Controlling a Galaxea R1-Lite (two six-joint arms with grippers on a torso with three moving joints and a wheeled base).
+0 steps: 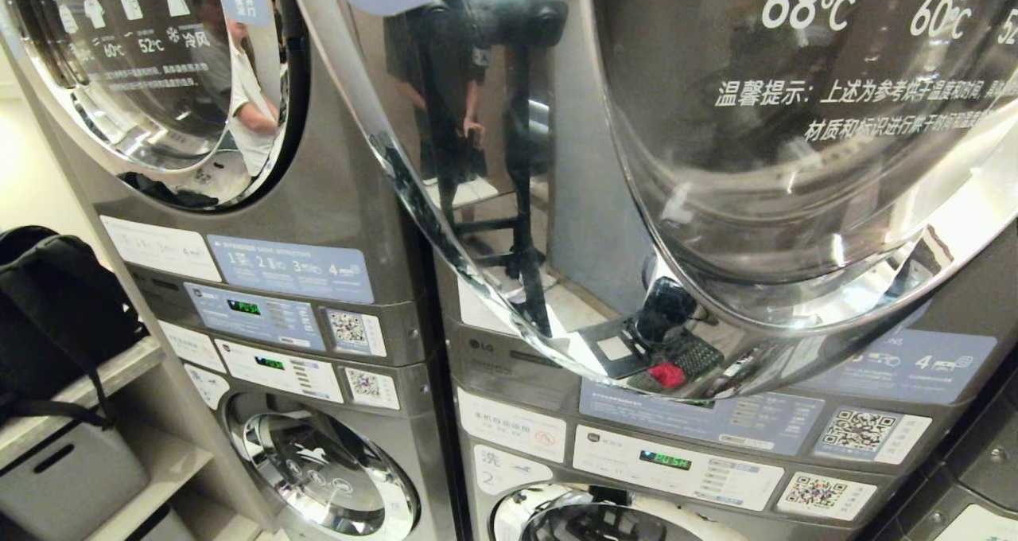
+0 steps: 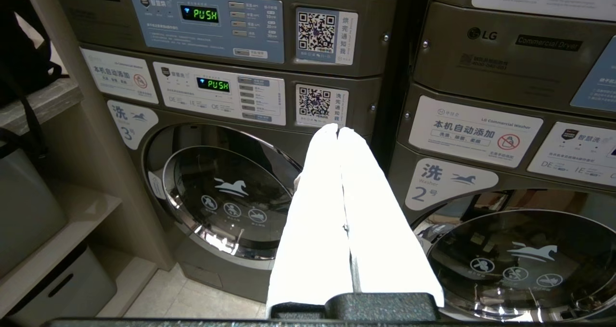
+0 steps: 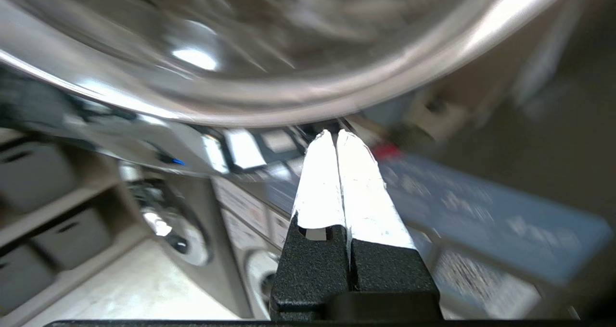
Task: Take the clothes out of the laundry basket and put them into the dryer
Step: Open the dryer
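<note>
Right gripper (image 3: 335, 133) is pressed together, empty, just below the open dryer door (image 1: 795, 207) rim. Left gripper (image 2: 338, 127) is pressed together, parked facing the washers. Clothes and basket: not in view directly. Risk: the gripper clips the door.

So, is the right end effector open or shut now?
Shut and empty: in the right wrist view the right end effector has both white fingers pressed together.

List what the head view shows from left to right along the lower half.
Black bag on the shelf → grey bin → left washer door → green PUSH display → QR sticker.
</note>
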